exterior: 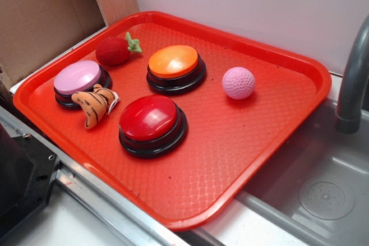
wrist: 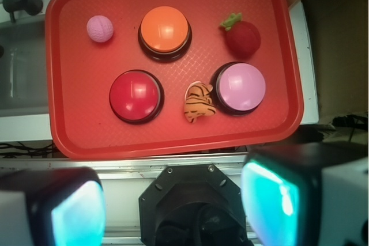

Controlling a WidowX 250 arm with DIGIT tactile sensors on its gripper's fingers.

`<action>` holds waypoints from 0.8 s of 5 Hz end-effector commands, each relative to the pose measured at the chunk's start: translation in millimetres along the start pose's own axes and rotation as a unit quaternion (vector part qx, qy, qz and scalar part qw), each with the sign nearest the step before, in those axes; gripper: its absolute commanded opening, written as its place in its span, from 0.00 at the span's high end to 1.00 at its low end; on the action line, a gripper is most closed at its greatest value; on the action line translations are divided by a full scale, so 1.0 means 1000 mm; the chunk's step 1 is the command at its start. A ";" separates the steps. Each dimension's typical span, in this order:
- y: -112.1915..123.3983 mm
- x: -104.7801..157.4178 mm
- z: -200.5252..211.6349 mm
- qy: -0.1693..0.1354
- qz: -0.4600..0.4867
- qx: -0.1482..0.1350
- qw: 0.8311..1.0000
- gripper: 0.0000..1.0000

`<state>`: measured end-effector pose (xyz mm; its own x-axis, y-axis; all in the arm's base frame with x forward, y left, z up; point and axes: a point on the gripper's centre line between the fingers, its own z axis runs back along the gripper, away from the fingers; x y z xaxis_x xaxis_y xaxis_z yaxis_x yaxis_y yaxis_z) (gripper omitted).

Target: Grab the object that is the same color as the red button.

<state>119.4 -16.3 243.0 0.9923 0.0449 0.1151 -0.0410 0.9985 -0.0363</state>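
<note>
The object, a small fuzzy red plush fruit [exterior: 113,51] [wrist: 243,37] with a green leafy stem, lies at the tray's far left corner in the exterior view. The red button [exterior: 152,123] [wrist: 136,95], a glossy red dome on a black base, sits near the tray's front. My gripper [wrist: 176,205] hangs high above the robot base, off the tray's near edge, far from the fruit. Its two teal-glowing pads [wrist: 79,214] stand wide apart with nothing between them. The gripper does not show in the exterior view.
On the red tray [exterior: 253,136] also sit an orange button [exterior: 174,67], a pink button [exterior: 79,82], an orange striped plush tiger [exterior: 96,105] and a pink dimpled ball [exterior: 238,82]. A grey sink [exterior: 323,194] with a faucet [exterior: 351,84] lies right of the tray. Cardboard [exterior: 40,15] stands at left.
</note>
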 end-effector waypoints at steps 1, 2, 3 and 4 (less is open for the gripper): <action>0.000 0.000 0.000 0.000 0.000 0.000 1.000 0.00; 0.011 0.020 -0.013 -0.006 0.044 -0.001 0.999 0.00; 0.024 0.040 -0.031 -0.017 0.092 0.007 0.996 0.00; 0.038 0.057 -0.049 -0.031 0.152 0.014 0.988 0.00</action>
<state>179.5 17.1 193.8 0.9377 0.3171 0.1421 -0.3141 0.9484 -0.0438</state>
